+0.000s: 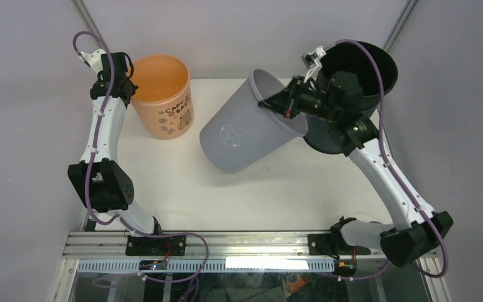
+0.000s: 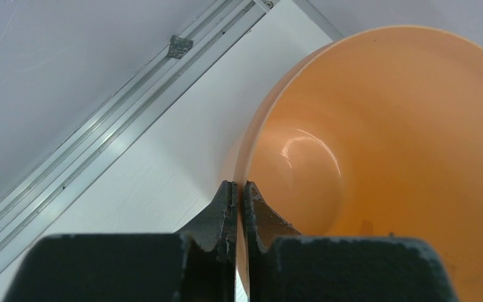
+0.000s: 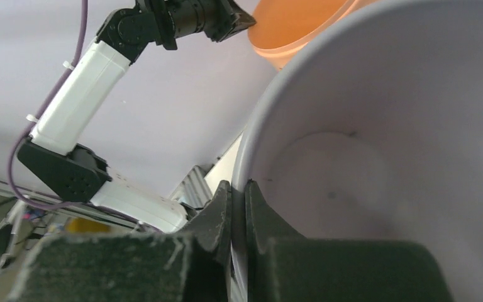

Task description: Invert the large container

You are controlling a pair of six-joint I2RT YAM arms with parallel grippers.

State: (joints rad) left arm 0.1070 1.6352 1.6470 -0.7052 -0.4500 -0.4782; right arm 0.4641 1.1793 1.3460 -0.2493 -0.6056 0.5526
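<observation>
Grey plastic, the large container (image 1: 245, 135) sits mid-table, tipped well over. Its mouth faces far and right, and its base points near and left. A pale line drawing marks its side. Whether its lower edge touches the white table (image 1: 182, 189) or hangs just clear I cannot tell.

The right gripper (image 1: 265, 104) pinches the container's rim at the far side. In the right wrist view the gripper (image 3: 238, 189) has one finger outside and one inside the grey wall (image 3: 383, 176), and both are pressed against it.

Just behind the right arm, at the far right corner, stands a black container (image 1: 352, 60), upright and open. From above, the grey rim overlaps it, so the two are very close.

At the far left an orange container (image 1: 163, 94) stands upright, only a small gap from the grey one, with printed lettering on its side. The left gripper (image 1: 131, 85) is clamped on its rim at the left. The left wrist view shows that gripper (image 2: 239, 189) squeezing the thin orange wall (image 2: 383, 157), beside an aluminium rail (image 2: 100, 145) along the table edge.
</observation>
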